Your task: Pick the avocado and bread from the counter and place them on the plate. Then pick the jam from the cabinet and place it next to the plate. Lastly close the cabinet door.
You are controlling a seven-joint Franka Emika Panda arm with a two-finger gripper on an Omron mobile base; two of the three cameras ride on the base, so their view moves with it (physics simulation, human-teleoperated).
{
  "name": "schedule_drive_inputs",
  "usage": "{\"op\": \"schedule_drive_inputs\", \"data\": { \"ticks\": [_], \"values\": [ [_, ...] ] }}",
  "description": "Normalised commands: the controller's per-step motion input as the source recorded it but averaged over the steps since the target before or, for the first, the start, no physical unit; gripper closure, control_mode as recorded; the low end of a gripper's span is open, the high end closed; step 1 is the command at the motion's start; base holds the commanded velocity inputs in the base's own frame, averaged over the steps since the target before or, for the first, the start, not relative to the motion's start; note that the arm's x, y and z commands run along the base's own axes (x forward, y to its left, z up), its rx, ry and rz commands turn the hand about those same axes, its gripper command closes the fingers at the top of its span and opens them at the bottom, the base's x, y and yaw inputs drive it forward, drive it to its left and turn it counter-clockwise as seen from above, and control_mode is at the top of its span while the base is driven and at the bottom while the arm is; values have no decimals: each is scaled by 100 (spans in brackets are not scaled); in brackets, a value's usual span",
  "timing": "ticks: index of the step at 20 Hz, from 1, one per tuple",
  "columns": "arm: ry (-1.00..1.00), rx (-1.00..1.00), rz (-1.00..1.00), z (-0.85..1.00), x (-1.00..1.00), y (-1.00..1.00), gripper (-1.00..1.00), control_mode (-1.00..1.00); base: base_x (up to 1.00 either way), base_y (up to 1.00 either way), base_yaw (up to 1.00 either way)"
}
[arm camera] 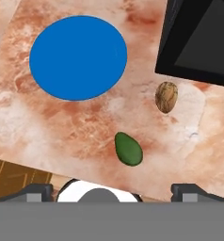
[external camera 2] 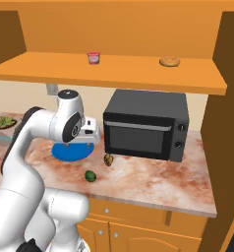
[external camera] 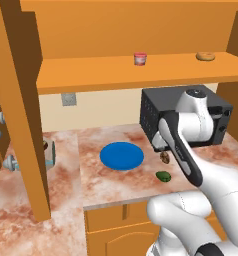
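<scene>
Hand view: gripper (arm camera: 112,190) spread wide, empty, above avocado (arm camera: 128,149); bread (arm camera: 166,97) beyond.

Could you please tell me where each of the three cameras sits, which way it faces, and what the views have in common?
Left base view: behind the arm to its left, facing forward and down at the counter; the white arm rises at lower right.
Right base view: behind the arm to its right, facing the microwave; the arm rises at lower left.
Hand view: on the hand, looking down along the open pincer.
Shared by all: plate, bread, avocado. Both base views show the jam.
</scene>
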Motion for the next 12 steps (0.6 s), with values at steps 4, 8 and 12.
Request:
{"op": "schedule_drive_inputs", "data": {
  "ticks": [4, 8, 12],
  "values": [
    [0, 0, 3, -29, 0, 0, -100, -100, 0, 0, 0],
    [0, 0, 2, -33, 0, -1, -100, -100, 0, 0, 0],
    [0, 0, 1, -35, 0, -2, -100, -100, 0, 0, 0]
  ]
}}
